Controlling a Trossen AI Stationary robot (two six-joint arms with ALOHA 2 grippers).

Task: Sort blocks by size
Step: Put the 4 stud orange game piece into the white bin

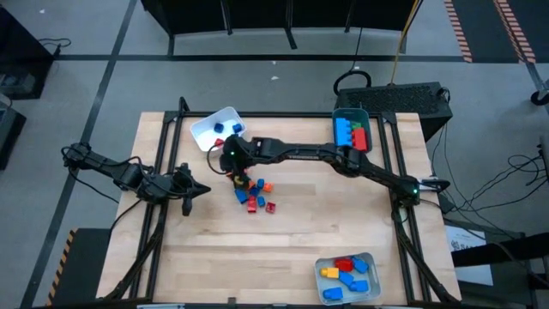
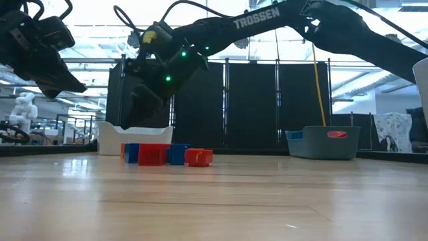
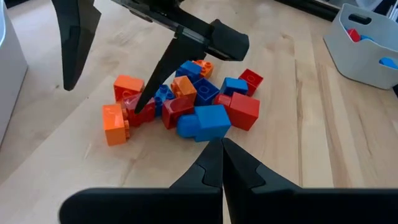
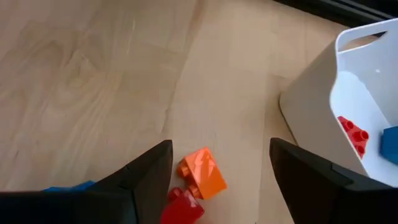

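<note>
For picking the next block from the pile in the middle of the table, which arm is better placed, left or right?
Probably the right. Its claw is open directly above the pile, an orange block between its fingers. The left claw is shut and waits beside the pile, near the table's left edge.

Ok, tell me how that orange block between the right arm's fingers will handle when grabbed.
The orange block looks like rigid, probably light plastic. Its glossy, tilted faces may slip. It touches a red block, which would likely shift too. The right gripper is open above it.

blocks (image 1: 253, 192): red, blue, orange | tray (image 1: 208, 129): white | table (image 1: 300, 223): pale wood
</note>
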